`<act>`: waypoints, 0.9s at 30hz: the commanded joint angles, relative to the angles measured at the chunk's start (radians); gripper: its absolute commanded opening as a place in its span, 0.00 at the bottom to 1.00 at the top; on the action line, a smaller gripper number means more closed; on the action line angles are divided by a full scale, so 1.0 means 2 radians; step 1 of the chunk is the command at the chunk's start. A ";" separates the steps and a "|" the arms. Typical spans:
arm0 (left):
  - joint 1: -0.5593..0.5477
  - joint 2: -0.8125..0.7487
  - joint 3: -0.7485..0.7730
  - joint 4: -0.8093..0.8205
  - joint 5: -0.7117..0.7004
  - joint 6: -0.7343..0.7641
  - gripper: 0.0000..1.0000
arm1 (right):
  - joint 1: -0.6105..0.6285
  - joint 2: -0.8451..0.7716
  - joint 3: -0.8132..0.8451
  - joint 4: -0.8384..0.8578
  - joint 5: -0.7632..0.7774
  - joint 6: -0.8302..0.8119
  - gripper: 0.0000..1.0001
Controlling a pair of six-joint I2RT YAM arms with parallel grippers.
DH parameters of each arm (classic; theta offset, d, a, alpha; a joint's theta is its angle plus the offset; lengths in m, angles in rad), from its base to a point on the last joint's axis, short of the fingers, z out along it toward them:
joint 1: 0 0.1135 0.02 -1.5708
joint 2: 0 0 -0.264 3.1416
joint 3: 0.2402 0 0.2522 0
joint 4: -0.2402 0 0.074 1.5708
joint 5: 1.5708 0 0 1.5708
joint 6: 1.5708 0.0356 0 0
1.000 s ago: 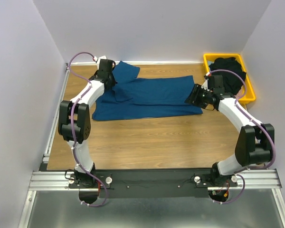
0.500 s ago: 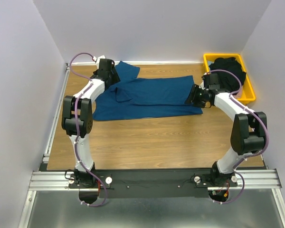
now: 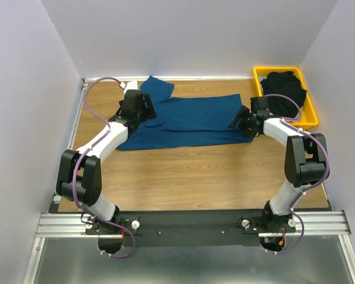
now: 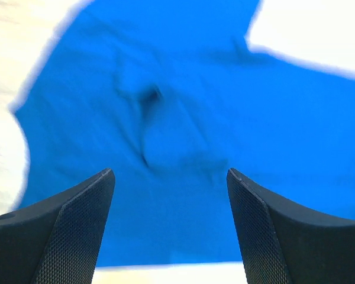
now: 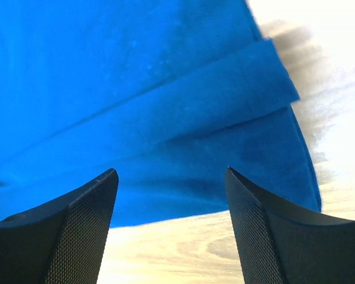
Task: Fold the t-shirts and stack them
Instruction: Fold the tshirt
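A dark navy-blue t-shirt lies folded lengthwise into a long band across the back of the table, one sleeve sticking out at its far left. My left gripper hovers open over its left end, where wrinkled blue cloth fills the wrist view and nothing sits between the fingers. Open too, my right gripper hangs above the band's right end, over the layered fold and its near edge. A black t-shirt lies bunched in the yellow tray.
The yellow tray stands at the back right corner against the right wall. Bare wooden tabletop stretches between the shirt and the arm bases. A metal rail borders the table's left edge.
Both grippers have let go of the blue shirt and opened. The left arm pulled back toward me and right from the far left corner. The right gripper came down at the shirt's right end.
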 commanded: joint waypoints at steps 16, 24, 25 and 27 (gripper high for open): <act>-0.018 0.030 -0.108 0.021 0.022 0.051 0.84 | 0.003 0.026 -0.034 0.098 0.030 0.153 0.80; -0.018 0.040 -0.125 0.000 0.023 0.048 0.84 | 0.004 0.042 -0.025 0.101 0.034 0.156 0.80; -0.018 0.040 -0.127 0.000 0.022 0.048 0.84 | 0.004 0.044 -0.023 0.101 0.034 0.156 0.80; -0.018 0.040 -0.129 -0.005 0.021 0.048 0.84 | 0.003 0.050 -0.017 0.101 0.034 0.155 0.80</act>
